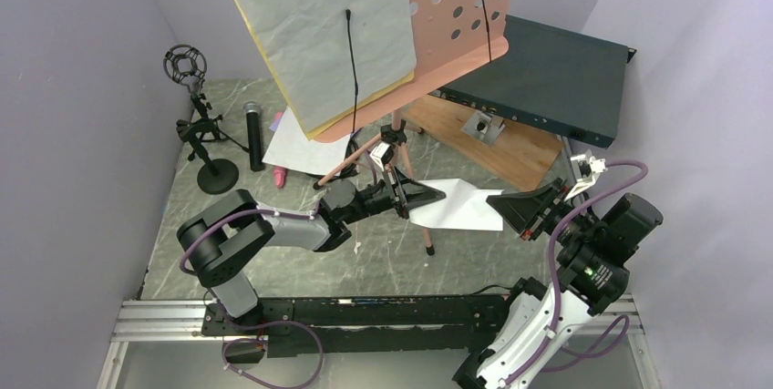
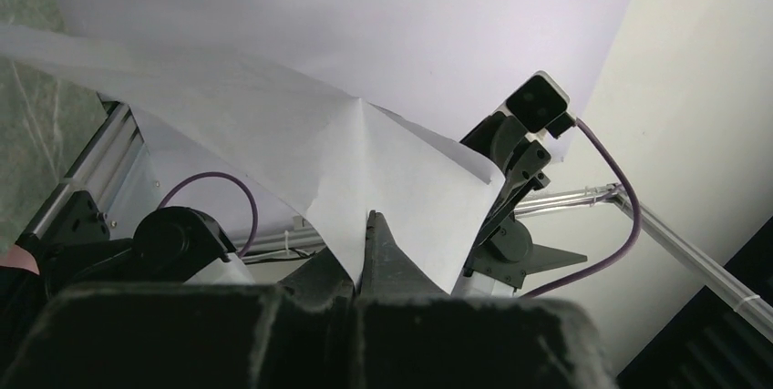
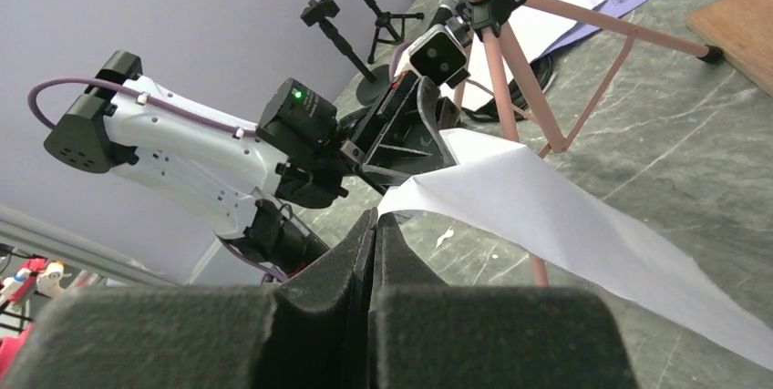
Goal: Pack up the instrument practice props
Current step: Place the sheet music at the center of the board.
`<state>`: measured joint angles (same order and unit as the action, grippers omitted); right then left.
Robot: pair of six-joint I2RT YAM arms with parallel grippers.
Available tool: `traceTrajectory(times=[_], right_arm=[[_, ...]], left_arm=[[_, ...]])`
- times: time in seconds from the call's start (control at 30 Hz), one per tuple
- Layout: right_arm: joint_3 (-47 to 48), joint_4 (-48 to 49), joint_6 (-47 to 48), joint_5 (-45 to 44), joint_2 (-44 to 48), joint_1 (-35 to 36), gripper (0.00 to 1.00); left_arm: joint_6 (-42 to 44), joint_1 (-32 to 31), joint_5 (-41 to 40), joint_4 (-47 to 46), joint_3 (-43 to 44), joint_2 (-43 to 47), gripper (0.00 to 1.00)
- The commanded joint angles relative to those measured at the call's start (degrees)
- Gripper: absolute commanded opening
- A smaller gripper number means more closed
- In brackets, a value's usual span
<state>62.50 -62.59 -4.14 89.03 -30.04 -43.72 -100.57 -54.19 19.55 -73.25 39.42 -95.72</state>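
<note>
white page [image 1: 463,207] held over the counter [image 1: 383,261]
left hand [image 1: 440,194] pinches one end, fingers closed tight; right hand [image 1: 505,210] pinches the opposite end the same way

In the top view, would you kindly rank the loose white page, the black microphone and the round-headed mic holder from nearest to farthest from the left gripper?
1. white page: pinched by the left gripper, extending to its right.
2. black microphone: off to the left.
3. round-headed mic holder: far back-left corner.
</note>
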Motion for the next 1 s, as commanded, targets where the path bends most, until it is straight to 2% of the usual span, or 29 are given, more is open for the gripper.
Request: traceTrajectory(times=[0.0, 0.17, 0.3, 0.5, 0.63, 0.8, 0.97], right_arm=[[-1.3, 3.5, -0.1, 6.2, 0.0, 0.3, 0.03], [-2.7, 6.4, 1.1, 6.0, -0.6, 0.2, 0.49], [-3.2, 7.6, 3.4, 5.1, -1.7, 0.3, 0.69], [-4.5, 9.8, 9.5, 3.0, -4.6, 0.3, 0.8], [-4.6, 11.8, 15.6, -0.9, -7.3, 0.3, 0.87], [-8.5, 17.7, 18.6, -2.8, -10.5, 0.3, 0.91], [-14.9, 25.7, 17.0, -5.1, -13.2, 0.3, 0.93]], left_arm=[[2.0, 0.2, -0.4, -4.4, -2.3, 2.1, 0.0], [8.7, 0.5, 0.3, 3.9, -5.4, 9.3, 0.0], [18.2, 0.6, 2.3, 19.8, -6.5, 19.2, 0.0], [37.8, 0.8, 1.6, 61.6, -1.4, 36.5, 0.0], [46.9, 2.8, -1.3, 87.9, 2.0, 44.1, 0.0], [55.5, 8.0, -8.8, 109.6, 9.1, 48.3, 0.0], [64.6, 9.3, -22.9, 121.9, 16.8, 49.0, 0.0]])
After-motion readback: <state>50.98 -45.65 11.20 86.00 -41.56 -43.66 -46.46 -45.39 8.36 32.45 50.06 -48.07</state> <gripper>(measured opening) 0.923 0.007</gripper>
